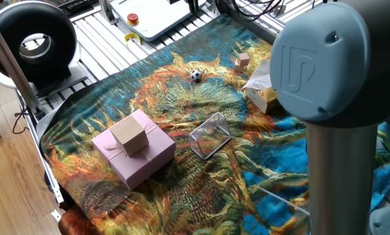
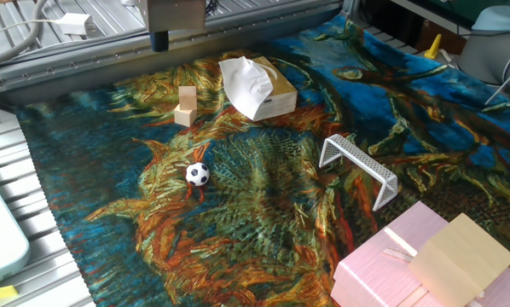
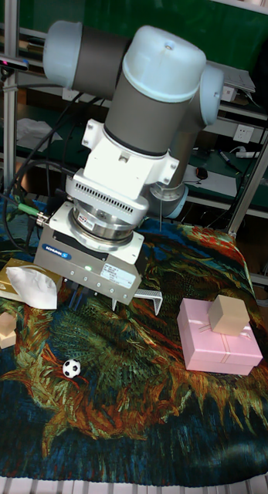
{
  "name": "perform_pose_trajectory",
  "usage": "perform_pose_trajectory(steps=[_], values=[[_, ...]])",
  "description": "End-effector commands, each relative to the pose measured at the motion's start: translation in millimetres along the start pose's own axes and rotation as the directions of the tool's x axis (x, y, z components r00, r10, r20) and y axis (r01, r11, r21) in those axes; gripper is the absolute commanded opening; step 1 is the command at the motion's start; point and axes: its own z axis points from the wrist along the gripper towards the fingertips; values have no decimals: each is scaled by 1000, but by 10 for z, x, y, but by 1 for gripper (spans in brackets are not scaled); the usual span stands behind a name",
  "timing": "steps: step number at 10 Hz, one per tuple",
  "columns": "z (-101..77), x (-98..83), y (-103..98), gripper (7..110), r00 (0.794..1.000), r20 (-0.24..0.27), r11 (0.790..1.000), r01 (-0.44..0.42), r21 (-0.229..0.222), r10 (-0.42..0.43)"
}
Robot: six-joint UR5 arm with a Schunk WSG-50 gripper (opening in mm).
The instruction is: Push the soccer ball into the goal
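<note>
The soccer ball (image 2: pixel 198 174) sits alone on the cloth, well apart from the goal (image 2: pixel 358 167), whose open side faces it, ready for a push, while the gripper (image 3: pixel 93 299) hangs high above, fingers too hidden to tell if open.

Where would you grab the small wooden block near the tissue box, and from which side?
Take the wooden block from straight above, closing on the two flat side faces of its upper piece. It looks like a small stack standing upright on the cloth, with open cloth around it. Keep the closing line off the tissue box side, its nearest neighbour. The soccer ball lies well clear.
</note>
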Motion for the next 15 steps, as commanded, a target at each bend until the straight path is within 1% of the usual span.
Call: perform_pose_trajectory(steps=[1,2,4,5,7,11,13,15], values=[[71,9,75,7,1000,-30,1000,-6,-27,5],[147,-34,91,7,999,-32,999,2,-36,-3],[324,-128,129,7,1000,-27,999,8,-31,-9],[444,-182,165,7,1000,-13,1000,9,-26,-10],[617,-228,214,7,1000,9,1000,6,-25,-6],[1005,-325,217,7,998,57,1000,9,-28,-7],[1169,-347,223,7,997,72,999,6,-37,-3],[1355,-302,271,7,998,68,999,-5,-52,8]])
